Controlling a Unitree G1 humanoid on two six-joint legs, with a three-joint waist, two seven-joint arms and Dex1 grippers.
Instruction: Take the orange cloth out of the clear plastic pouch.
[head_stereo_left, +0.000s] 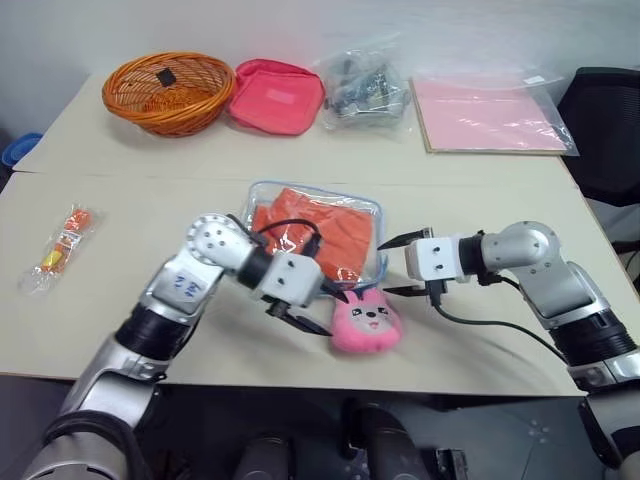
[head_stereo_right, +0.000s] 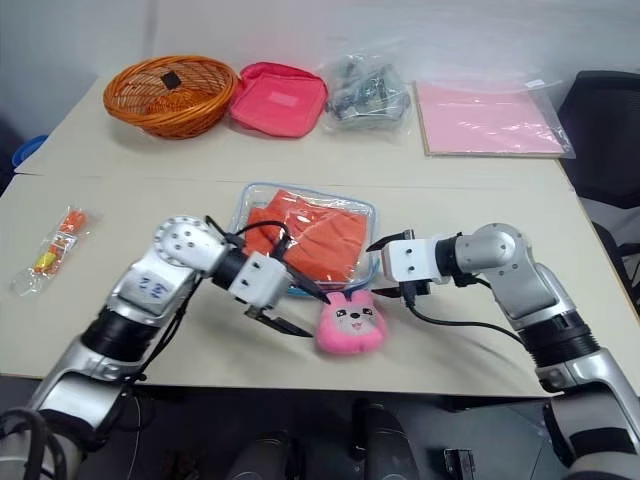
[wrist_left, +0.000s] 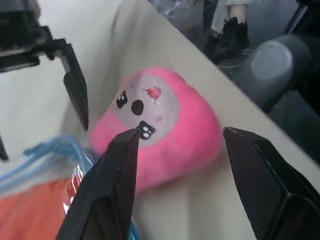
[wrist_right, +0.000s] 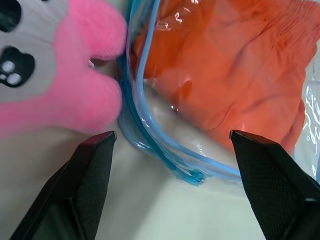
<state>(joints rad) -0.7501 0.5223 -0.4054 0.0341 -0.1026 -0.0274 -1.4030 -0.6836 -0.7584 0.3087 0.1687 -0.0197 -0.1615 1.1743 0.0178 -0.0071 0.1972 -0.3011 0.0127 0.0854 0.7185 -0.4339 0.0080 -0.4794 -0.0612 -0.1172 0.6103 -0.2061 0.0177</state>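
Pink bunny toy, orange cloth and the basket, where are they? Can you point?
Pink bunny toy (head_stereo_left: 366, 322), left eye view, on its face.
Orange cloth (head_stereo_left: 322, 232), left eye view, on its middle, inside the clear pouch.
Basket (head_stereo_left: 168, 112), left eye view, on its near woven wall.

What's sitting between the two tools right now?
The pink plush charm of the clear plastic pouch, seen in the left eye view between the left tool and the right tool.

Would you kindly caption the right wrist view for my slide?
Open right gripper poised at the clear plastic pouch, orange cloth inside, pink plush charm alongside.
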